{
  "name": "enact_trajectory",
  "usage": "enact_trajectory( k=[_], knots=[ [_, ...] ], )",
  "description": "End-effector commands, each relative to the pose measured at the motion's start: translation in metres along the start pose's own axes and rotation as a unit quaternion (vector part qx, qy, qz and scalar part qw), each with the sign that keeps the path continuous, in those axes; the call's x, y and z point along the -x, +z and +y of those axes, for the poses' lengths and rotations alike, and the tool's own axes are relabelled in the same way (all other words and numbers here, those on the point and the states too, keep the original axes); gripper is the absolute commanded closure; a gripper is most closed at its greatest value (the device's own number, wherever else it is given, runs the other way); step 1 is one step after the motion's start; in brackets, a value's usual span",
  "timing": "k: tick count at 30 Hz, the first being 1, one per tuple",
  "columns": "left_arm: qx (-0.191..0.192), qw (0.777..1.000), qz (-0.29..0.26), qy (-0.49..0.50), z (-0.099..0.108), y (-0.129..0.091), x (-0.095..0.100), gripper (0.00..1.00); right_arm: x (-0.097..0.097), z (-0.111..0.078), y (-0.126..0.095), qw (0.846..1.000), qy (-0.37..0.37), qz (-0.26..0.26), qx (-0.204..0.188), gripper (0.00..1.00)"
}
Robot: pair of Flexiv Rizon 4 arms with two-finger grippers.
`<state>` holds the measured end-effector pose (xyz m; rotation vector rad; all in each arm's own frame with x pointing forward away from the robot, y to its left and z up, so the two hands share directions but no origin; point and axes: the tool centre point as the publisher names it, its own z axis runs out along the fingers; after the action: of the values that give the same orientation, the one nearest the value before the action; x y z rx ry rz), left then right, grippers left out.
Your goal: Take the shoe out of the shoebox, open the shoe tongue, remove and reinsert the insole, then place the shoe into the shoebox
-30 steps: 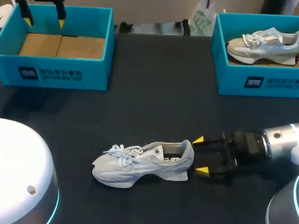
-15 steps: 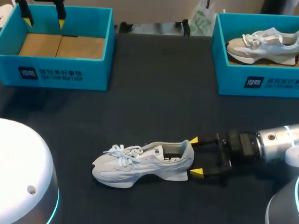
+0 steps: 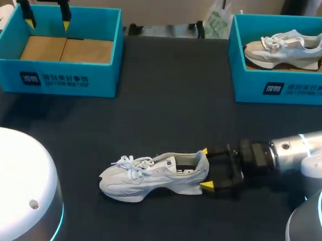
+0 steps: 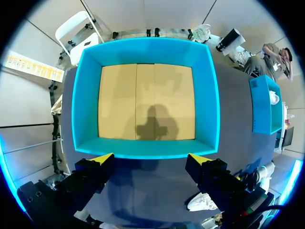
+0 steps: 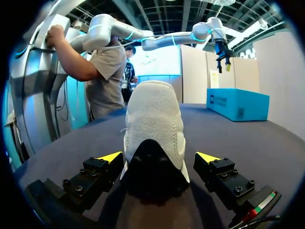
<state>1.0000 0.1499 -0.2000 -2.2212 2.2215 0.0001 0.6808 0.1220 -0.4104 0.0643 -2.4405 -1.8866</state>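
A pale grey-white shoe (image 3: pixel 154 176) lies on its sole on the dark table (image 3: pixel 162 99), toe to the left, heel to the right. My right gripper (image 3: pixel 205 168) is open, its yellow tips on either side of the heel; in the right wrist view the shoe's heel (image 5: pixel 154 138) stands between the right gripper's (image 5: pixel 161 157) open fingers, with gaps on both sides. My left gripper (image 3: pixel 47 16) hangs open above the empty blue shoebox (image 3: pixel 59 48) at the back left. From the left wrist the left gripper (image 4: pixel 149 158) looks down into that shoebox (image 4: pixel 145 102), which shows only a cardboard floor.
A second blue box (image 3: pixel 285 60) at the back right holds another shoe (image 3: pixel 286 47). A white plastic bag (image 3: pixel 217 19) sits at the table's far edge. My arms' white bases (image 3: pixel 14 193) fill the near corners.
My right gripper has slid left toward the shoe, so its tips now flank the heel. The left arm and the shoe have stayed still.
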Motion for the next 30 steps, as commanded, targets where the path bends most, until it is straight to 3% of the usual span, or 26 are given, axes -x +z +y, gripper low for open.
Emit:
enact_trajectory(
  k=[1, 30],
  knots=[
    [0.000, 1.000, 0.000, 0.000, 0.000, 0.000, 0.000, 0.00, -0.002, 0.000, 0.006, 1.000, 0.000, -0.001, 0.000, 0.00],
    [0.000, 1.000, 0.000, 0.000, 0.000, 0.000, 0.000, 0.00, 0.003, 0.005, 0.030, 1.000, -0.017, 0.013, 0.011, 0.00]
  ],
)
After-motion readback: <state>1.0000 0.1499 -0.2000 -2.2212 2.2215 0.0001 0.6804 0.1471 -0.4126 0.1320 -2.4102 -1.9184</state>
